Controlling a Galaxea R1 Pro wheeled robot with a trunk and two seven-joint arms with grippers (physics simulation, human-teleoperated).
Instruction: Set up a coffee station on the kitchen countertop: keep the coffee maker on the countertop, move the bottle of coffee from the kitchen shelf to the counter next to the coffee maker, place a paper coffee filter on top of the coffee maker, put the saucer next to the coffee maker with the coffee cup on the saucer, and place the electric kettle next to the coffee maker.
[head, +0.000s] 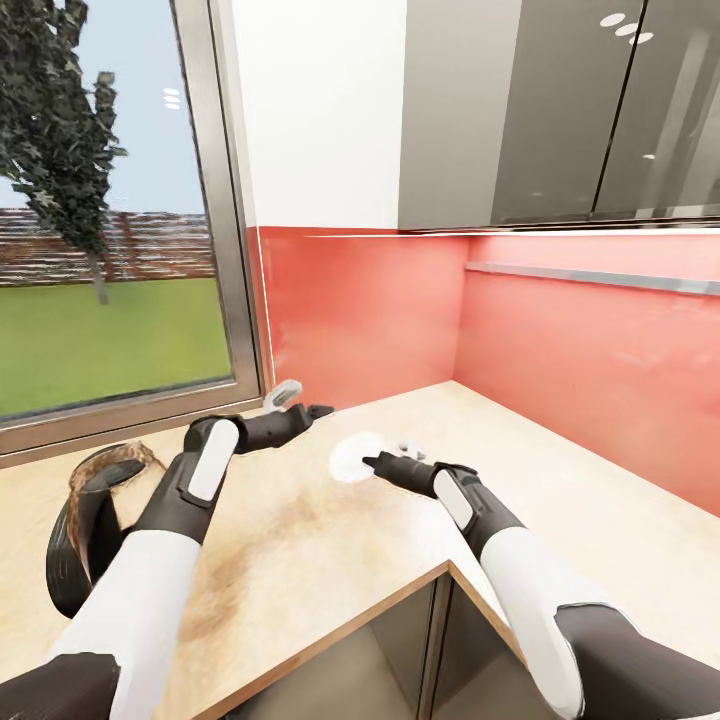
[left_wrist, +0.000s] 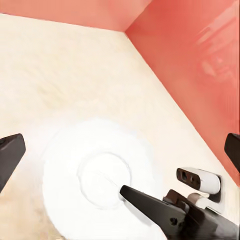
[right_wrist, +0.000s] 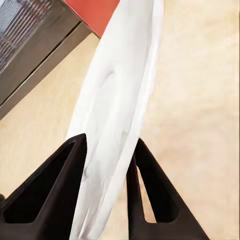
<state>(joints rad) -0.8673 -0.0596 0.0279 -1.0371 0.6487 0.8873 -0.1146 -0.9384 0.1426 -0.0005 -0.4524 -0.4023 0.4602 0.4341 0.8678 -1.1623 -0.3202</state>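
The saucer (head: 350, 458), a small round white plate, sits low at the tan countertop (head: 570, 500) near its back corner; whether it rests on the top I cannot tell. My right gripper (head: 372, 462) is shut on its rim. In the right wrist view the saucer (right_wrist: 125, 75) runs edge-on between that gripper's (right_wrist: 107, 146) two black fingers. The left gripper (head: 303, 402) hovers open just left of the plate, close to the window sill. Its wrist view looks down on the saucer (left_wrist: 90, 170), with the left gripper (left_wrist: 122, 149) spread wide and the right gripper's finger (left_wrist: 150, 202) on the rim.
A red backsplash (head: 400, 310) lines both walls of the corner, under grey wall cabinets (head: 560, 110). A window (head: 100, 220) stands at the left. A dark looped object (head: 85, 520) lies on the counter beside my left arm. The counter's front edge (head: 330, 625) has an inner corner.
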